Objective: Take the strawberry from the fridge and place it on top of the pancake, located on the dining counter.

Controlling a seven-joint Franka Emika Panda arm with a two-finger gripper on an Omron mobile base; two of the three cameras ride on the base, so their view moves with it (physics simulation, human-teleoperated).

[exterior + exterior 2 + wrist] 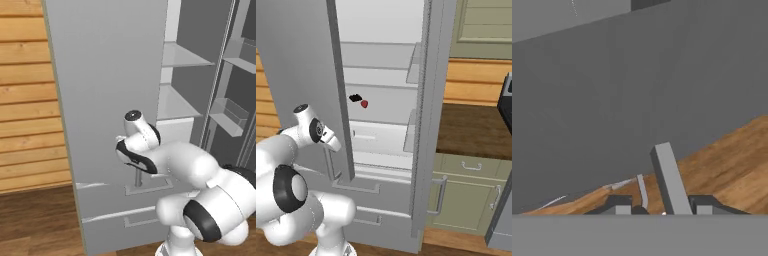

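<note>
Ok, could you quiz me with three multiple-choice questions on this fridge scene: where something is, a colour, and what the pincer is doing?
1. The tiny red strawberry lies: A on a clear shelf inside the tall grey two-door fridge; B on a plate; C in the pincer.
2. The plank floor is: A brown; B white; C green.
3. The dark two-finger pincer is: A wide open; B shut on the grey bar handle; C holding a cup.
Answers: A, it rests on the shelf; A, wood-brown boards; A, there is a clear gap beside the bar between its tips.

No readable text (nor any labels).
</note>
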